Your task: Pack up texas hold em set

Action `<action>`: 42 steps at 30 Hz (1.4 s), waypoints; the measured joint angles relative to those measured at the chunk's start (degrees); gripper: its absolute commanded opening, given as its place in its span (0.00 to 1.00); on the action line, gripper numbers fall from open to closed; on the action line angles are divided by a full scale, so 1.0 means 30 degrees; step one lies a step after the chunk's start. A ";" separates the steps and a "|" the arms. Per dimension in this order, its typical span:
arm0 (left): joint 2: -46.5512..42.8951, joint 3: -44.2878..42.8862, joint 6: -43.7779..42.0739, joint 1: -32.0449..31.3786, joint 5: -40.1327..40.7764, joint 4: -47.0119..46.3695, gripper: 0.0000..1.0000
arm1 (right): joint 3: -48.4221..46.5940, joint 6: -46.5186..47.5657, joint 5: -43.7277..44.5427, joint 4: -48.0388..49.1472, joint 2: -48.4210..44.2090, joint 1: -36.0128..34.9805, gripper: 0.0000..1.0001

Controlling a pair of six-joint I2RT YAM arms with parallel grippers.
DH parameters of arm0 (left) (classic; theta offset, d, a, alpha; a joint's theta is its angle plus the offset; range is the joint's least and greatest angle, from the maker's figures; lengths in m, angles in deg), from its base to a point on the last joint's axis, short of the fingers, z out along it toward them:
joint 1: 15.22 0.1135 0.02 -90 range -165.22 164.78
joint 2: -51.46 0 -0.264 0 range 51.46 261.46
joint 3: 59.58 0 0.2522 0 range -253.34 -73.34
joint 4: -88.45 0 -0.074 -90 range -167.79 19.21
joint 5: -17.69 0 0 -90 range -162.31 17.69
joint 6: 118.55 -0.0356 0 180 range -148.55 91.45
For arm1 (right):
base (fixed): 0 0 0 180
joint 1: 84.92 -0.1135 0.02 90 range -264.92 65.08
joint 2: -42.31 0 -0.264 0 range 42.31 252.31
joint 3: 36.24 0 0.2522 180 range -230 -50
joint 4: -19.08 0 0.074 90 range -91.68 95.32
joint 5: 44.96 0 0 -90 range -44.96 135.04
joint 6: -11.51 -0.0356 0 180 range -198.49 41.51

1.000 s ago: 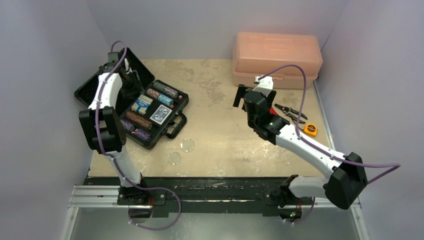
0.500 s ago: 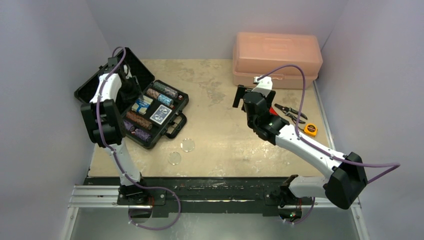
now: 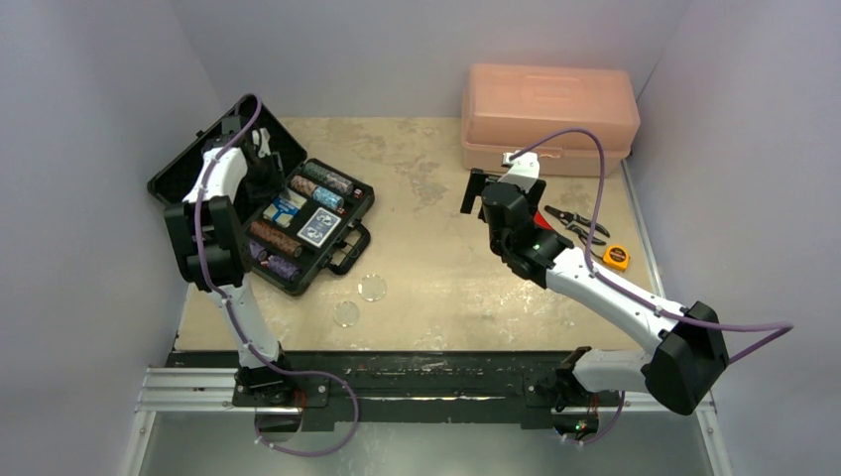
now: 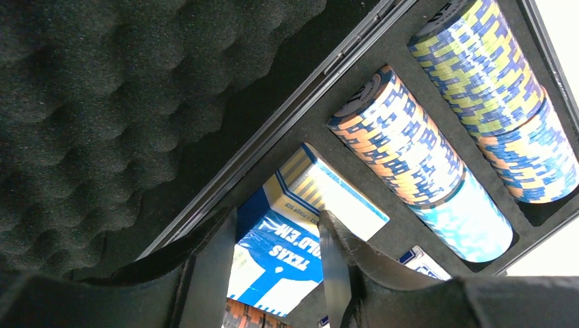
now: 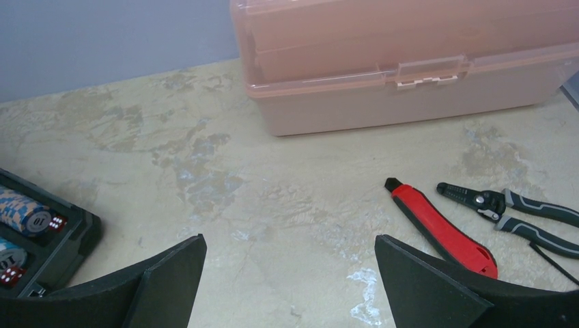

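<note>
The black poker case (image 3: 349, 206) lies open at the table's left, its foam-lined lid (image 3: 179, 178) laid back. In it are rows of chips (image 3: 327, 181) and two card decks, a blue one (image 3: 283, 206) and a patterned one (image 3: 317, 227). My left gripper (image 3: 260, 177) hangs over the hinge side of the tray. In the left wrist view it (image 4: 273, 273) is open, with the blue "Texas Hold'em" box (image 4: 287, 253) seen between its fingers, beside chip stacks (image 4: 410, 157) and the foam (image 4: 102, 89). My right gripper (image 3: 476, 193) is open and empty above bare table (image 5: 290, 273).
Two clear discs (image 3: 373, 288) (image 3: 346, 314) lie on the table in front of the case. A pink plastic toolbox (image 3: 547, 114) stands at the back right. A red knife (image 5: 444, 229), wire strippers (image 5: 512, 208) and an orange tape measure (image 3: 616, 257) lie by the right arm.
My left arm has lowered its gripper over the hinge side of the tray. The right arm has not moved.
</note>
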 measured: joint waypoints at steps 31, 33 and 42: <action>-0.2841 0.0678 0.1129 -0.1158 0.2455 0.0525 0.68 | 0.0000 0.0146 0.0080 0.0189 0.0015 -0.0138 0.99; -0.3191 0.1253 0.1282 -0.1202 0.2455 0.0379 0.61 | 0.0007 0.0146 0.0087 0.0197 0.0029 -0.0153 0.99; -0.3140 0.2353 0.1756 -0.1530 0.2463 0.0233 0.47 | 0.0036 0.0153 0.0087 0.0226 0.0124 -0.0219 0.99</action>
